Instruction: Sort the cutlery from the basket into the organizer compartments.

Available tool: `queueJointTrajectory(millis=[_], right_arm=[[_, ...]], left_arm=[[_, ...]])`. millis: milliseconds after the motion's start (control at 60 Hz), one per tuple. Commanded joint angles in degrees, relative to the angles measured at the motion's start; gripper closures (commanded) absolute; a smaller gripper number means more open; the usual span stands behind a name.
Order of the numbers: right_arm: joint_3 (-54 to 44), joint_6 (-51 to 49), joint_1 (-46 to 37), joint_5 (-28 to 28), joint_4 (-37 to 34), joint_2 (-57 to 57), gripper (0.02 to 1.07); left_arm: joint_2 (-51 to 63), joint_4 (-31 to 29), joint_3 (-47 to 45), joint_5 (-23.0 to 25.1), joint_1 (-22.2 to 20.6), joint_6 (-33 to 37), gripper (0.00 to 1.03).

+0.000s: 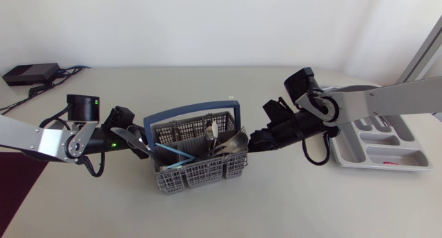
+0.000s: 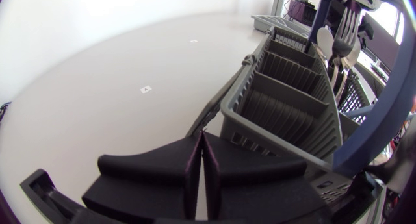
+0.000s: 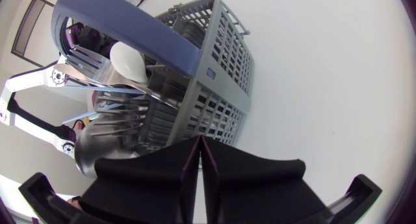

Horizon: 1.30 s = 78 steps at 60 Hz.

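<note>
Right gripper (image 3: 198,175): nearest the right wrist lens, both wedge fingers clenched flat together with nothing between them, sitting just beside the right end of the basket (image 3: 218,81). Left gripper (image 2: 201,175): likewise closed and empty, just beside the basket's left end. Basket: grey mesh with a blue handle (image 1: 190,117) arching over it, standing mid-table between the two grippers. Contents: a spoon (image 1: 212,131) and several forks (image 1: 233,143), leaning toward the right end, and other pieces leaning out over the left end. Organizer (image 1: 342,152): grey tray at the table's right side, well apart from the basket. Step in hand, as judged: pushing the basket into place with both closed grippers, no piece having been lifted yet. Handling note: the right gripper sits nearest the fork heads. It should open, come down from above and close on a single piece. It should then draw that piece straight up past the handle arch, so neighbouring tines are not dragged along. The left gripper could brace the basket wall against tipping. Not determinable: the cutlery stems are sunk inside the basket cells, and the exact count is unclear. A rounded shiny piece (image 1: 131,140) by the left gripper cannot be identified. The organizer's far part is covered by the right arm, so its contents there are unseen.
</note>
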Motion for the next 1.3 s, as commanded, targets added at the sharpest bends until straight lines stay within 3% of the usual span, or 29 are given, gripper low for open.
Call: queueJointTrajectory(millis=[0,433,950,1167,1283], right_arm=[[2.4,1.4,1.9,-2.1,1.9,0.9,0.98],[2.3,2.2,1.3,0.7,3.0,-0.2,0.98],[-1.6,2.1,0.5,2.2,3.6,-4.5,0.98],[-1.9,2.1,0.3,6.0,4.7,-3.9,0.97],[-3.7,1.2,-1.0,9.5,5.4,-5.3,0.95]], left_arm=[[2.7,0.3,3.4,1.2,-0.6,-0.6,1.00],[11.1,0.2,13.7,2.3,-2.5,-2.3,1.00],[11.9,0.0,16.0,2.2,-4.3,-3.9,1.00],[12.0,-0.7,17.0,2.2,-4.3,-4.1,1.00],[10.0,-1.2,15.5,2.2,-1.6,-3.8,1.00]])
